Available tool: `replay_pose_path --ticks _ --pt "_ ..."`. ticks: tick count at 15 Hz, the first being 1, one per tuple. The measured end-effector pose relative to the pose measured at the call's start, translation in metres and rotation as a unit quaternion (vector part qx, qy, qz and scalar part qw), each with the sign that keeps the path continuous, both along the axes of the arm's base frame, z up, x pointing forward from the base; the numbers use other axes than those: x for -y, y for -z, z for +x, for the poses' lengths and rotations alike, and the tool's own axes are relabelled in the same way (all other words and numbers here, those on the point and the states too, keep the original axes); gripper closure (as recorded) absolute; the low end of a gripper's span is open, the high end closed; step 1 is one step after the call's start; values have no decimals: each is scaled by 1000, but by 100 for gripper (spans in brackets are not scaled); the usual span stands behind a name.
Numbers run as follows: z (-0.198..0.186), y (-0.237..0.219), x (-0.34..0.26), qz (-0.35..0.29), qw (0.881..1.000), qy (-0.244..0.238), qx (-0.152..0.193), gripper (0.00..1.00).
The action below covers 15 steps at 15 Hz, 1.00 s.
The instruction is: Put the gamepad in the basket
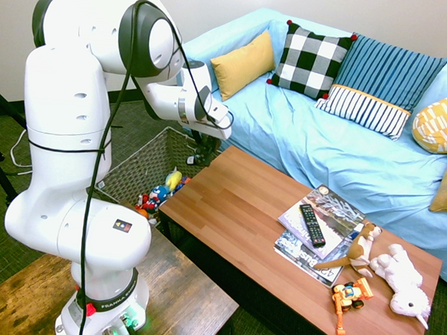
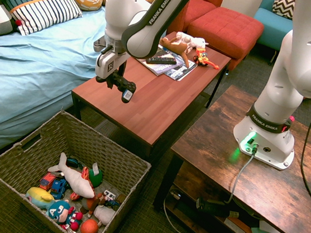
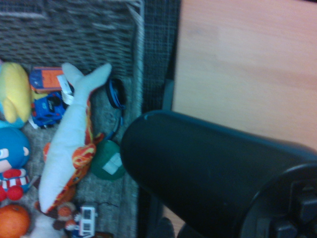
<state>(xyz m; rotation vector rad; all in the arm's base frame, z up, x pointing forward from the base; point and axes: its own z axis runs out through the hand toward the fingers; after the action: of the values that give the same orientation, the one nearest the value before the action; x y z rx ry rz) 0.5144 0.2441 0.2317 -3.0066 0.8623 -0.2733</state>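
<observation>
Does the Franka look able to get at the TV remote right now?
Probably not yet: its claw is shut on the gamepad, so that would have to be set down first. Otherwise the way looks free, as the remote lies uncovered on the magazines.

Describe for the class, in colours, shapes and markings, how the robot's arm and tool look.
The arm has smooth, rounded white segments, dark joint caps, "FRANKA EMIKA" lettering and a black cable. The tool has a white housing with a small dark square mark, and black fingers.
</observation>
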Motion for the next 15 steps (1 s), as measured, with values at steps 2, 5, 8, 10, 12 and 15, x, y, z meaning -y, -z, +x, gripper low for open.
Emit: replay_pose_path --ticks 2,5,8,10,12,15 --pt "-4 -18 -61 -5 1000 -15 13 100" --pt "-8 -7 -149 -19 999 -37 14 100" --pt "-3 59 -200 -28 998 -57 -4 100" --pt "-1 104 -222 -34 997 -63 -19 100" --pt "-9 148 -240 -43 996 -69 -41 100" --pt "-15 198 -259 -43 995 -74 -60 100"
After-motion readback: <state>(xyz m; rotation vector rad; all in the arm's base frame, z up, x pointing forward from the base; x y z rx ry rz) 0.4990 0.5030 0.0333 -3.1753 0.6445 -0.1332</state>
